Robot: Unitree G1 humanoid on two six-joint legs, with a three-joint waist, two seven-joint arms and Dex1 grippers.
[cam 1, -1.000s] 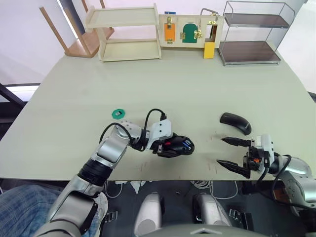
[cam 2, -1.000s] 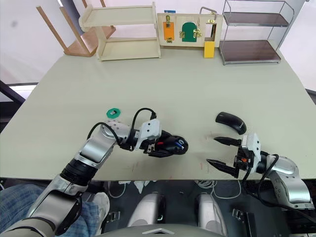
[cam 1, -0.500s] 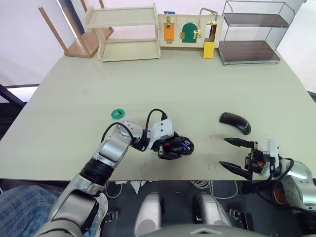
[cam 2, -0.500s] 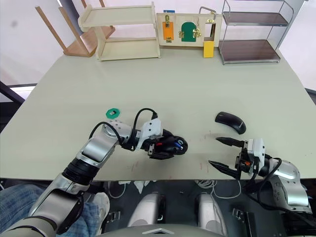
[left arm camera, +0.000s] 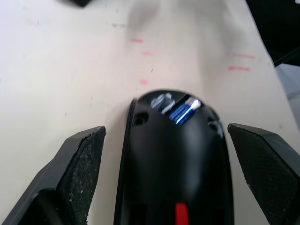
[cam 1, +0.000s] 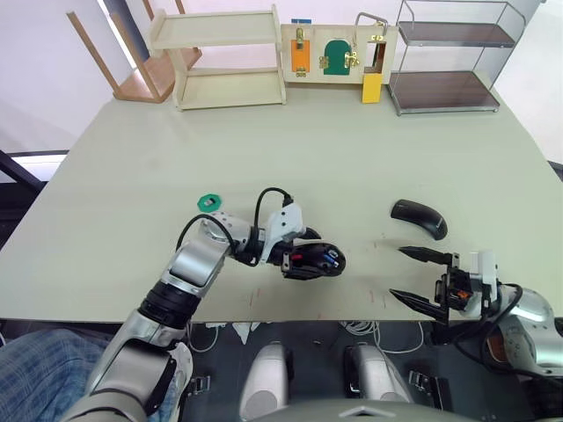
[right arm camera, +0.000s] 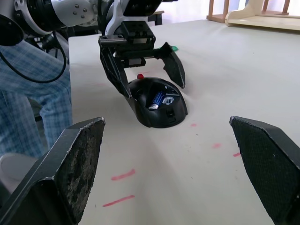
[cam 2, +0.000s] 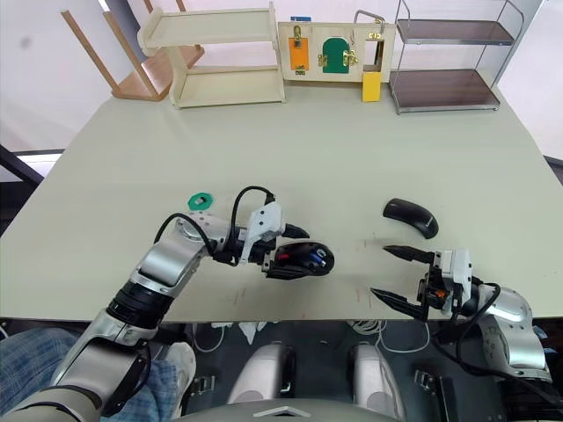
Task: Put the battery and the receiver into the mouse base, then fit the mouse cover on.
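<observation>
**Mouse base straddled by the left tool, cover lying apart**

Head views: the pale surface (cam 1: 132, 176) fills most of the frame. Just below centre lies the mouse base (cam 1: 315, 261), black, with a red patch inside. The blue battery (cam 1: 330, 258) sits in a recess near the base's right end, and a small silvery part lies just beside it in the right wrist view; whether this is the receiver cannot be told. The left tool (cam 1: 308, 252) straddles the base with its fingers spread wide, one on each side; in the left wrist view both pads (left arm camera: 86, 161) stand clear of the base's flanks. The mouse cover (cam 1: 420, 218), a plain glossy black shell, rests right of centre, well apart from the base. The right tool (cam 1: 418, 279) sits at the lower right, near the surface's front edge, fingers wide and holding nothing. A green disc (cam 1: 209, 201) lies left of centre. Along the far edge stand a wooden shelf (cam 1: 224, 60), a latch board (cam 1: 339, 53) and a wire rack (cam 1: 449, 57).
</observation>
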